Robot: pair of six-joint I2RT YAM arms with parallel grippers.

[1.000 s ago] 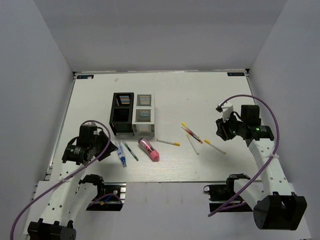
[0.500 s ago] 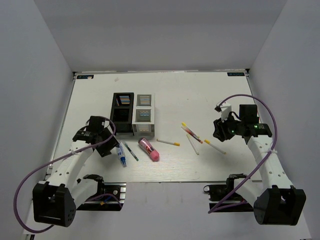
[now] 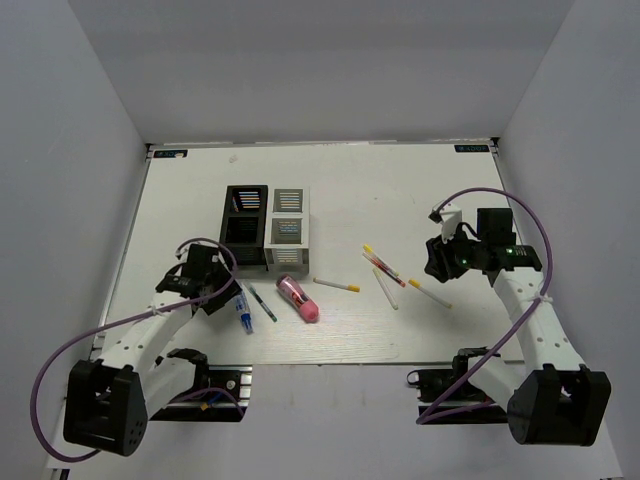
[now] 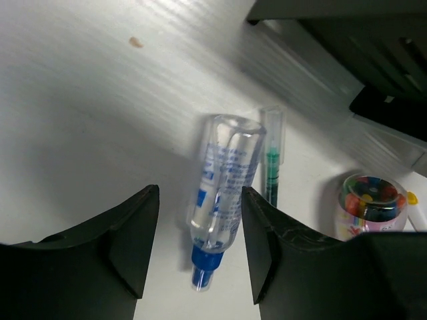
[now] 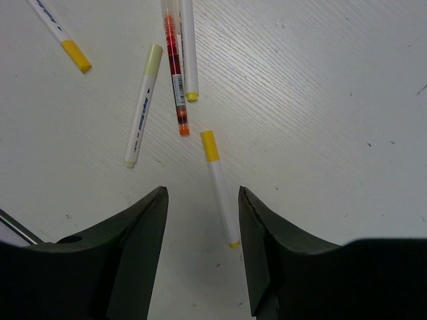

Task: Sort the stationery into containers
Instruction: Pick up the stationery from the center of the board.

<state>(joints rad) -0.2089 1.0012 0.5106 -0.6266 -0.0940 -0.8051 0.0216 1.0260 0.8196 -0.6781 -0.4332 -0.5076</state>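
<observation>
The blue-and-white tube [image 4: 223, 193] lies on the table with its blue cap end between the fingers of my open left gripper [image 4: 200, 247]; in the top view the gripper [image 3: 222, 295] is just left of the tube [image 3: 242, 308]. The thin green pen [image 4: 271, 167] and pink marker [image 4: 370, 207] lie to its right. My right gripper [image 5: 201, 247] is open over a white yellow-tipped stick [image 5: 220, 187]. The red pen [image 5: 175, 73] and more sticks [image 5: 144, 107] lie beyond it. The joined black [image 3: 245, 228] and white [image 3: 288, 228] containers stand at centre left.
Another yellow-tipped stick [image 3: 338, 285] lies alone between the pink marker [image 3: 299, 298] and the red pen [image 3: 383, 266]. The black container's base [image 4: 353, 40] is close beyond the left gripper. The table's near edge [image 3: 300, 362] runs just behind both grippers.
My left gripper has swung right and come down at the blue-and-white tube, which now sits between its open fingers. The right gripper has hardly moved.
</observation>
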